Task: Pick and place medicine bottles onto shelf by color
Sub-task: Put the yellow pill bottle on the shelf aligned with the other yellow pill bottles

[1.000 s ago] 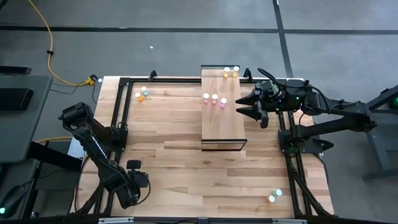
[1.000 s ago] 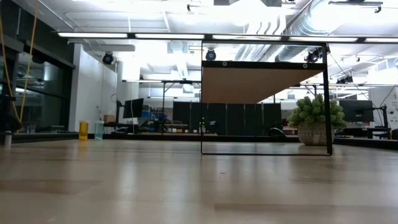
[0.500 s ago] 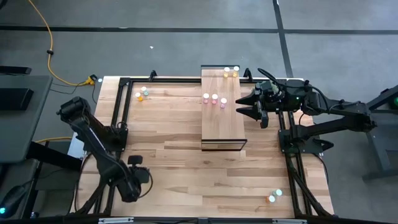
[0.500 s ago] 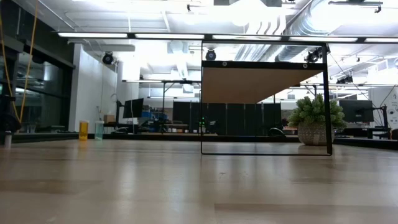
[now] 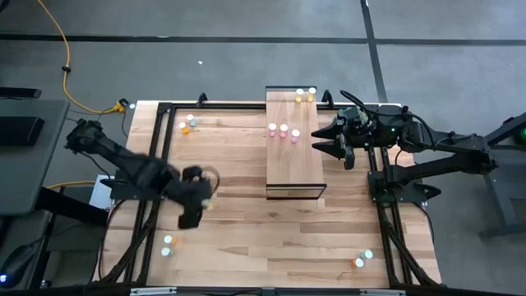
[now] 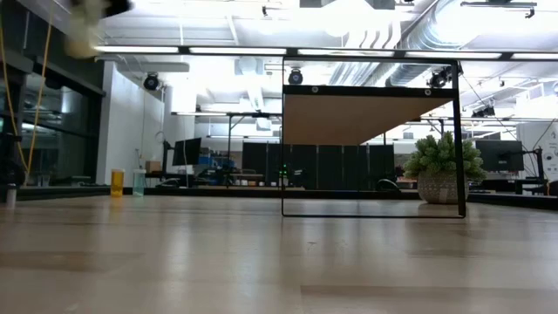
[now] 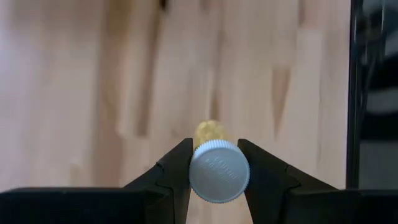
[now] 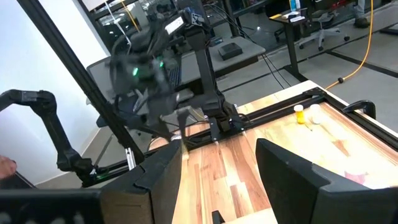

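My left gripper hangs above the table's left half and is shut on a yellow medicine bottle with a white cap. My right gripper is open and empty, just right of the shelf. The shelf is a long light-wood board with a dark frame, and it also shows in the low view. Two yellow bottles stand at its far end and three pink bottles near its middle. More bottles stand on the table at the far left, near left and near right. My left gripper pinches the bottle's white cap between its two fingers, one on each side. The fingers come from above, pointing down. The yellow body points away below the cap, and the bottle is lifted clear of the tabletop.
Black frame rails run along the table's left and right sides. A yellow cable lies on the floor beyond the far left corner. The right wrist view shows two bottles by the far rail.
My left gripper has risen from the table's near left corner and swung toward the far edge and the shelf, carrying the yellow bottle. The bottles at the near left that it covered now show.
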Motion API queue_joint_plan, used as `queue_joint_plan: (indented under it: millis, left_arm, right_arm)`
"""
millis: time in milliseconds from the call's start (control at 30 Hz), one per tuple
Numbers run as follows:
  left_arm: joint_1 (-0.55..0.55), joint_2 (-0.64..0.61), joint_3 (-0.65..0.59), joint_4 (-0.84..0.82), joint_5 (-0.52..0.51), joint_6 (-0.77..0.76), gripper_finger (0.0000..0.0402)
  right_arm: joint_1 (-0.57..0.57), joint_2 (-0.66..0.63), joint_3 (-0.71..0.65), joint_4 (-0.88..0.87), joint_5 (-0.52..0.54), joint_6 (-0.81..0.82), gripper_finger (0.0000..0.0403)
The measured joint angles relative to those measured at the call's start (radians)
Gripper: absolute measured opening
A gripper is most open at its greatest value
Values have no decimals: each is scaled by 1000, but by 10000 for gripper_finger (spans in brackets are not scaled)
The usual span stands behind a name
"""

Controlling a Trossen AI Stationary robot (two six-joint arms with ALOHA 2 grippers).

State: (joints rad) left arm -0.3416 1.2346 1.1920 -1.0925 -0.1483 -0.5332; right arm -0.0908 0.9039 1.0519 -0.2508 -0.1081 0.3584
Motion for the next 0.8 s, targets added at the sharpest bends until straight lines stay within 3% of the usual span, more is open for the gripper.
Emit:
queue_joint_plan:
  millis: [467, 800]
  left_arm:
    - [478, 42, 332, -8, -68, 410, 111]
    - [704, 210, 533, 4, -74, 535, 111]
  right_arm:
    - [0, 0, 0, 0, 30, -23, 197]
    - [0, 0, 0, 0, 33, -19, 197]
